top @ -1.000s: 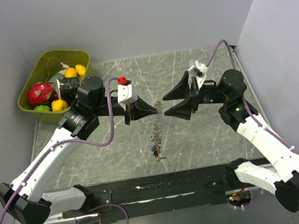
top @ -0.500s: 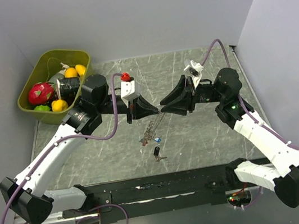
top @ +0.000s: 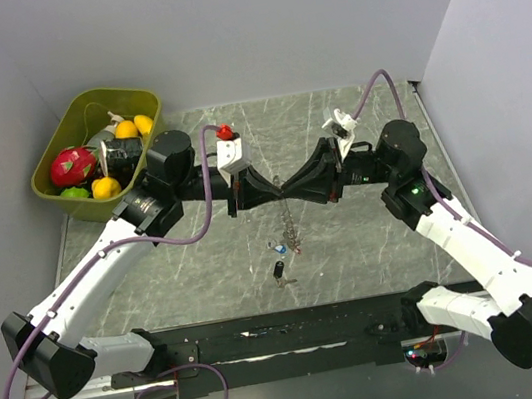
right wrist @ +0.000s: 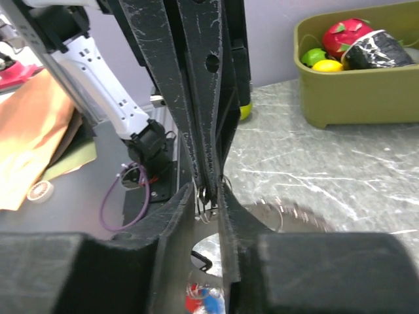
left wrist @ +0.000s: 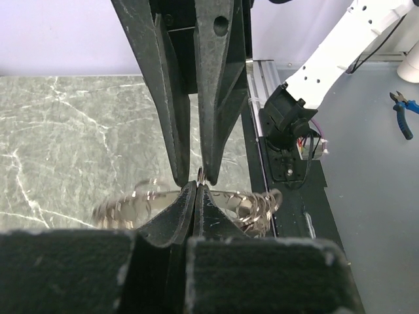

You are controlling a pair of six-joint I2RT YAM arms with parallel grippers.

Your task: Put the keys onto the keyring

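- Swinging in from 3 o'clock, the right gripper has closed the gap of a second ago and now meets the left gripper tip to tip above the middle of the marble-patterned table.
- Still held off the tabletop, the keyring hangs straight down toward 6 o'clock from that meeting point, its silvery keys a blur in both wrist views.
- Left jaws are pressed together on the ring's wire, seen from the left wrist with keys fanning out at 3 and 9 o'clock.
- Right jaws have narrowed from a wide spread to a slim gap with the ring's wire between them; whether they bite on it cannot be told.
- Blue and red keys show at the bunch's lower end; hanging or lying on the table cannot be told.
- One dark-headed key lies on the table just beyond them, at 7 o'clock.
- An olive bin of fruit sits at the table's 10 o'clock corner.
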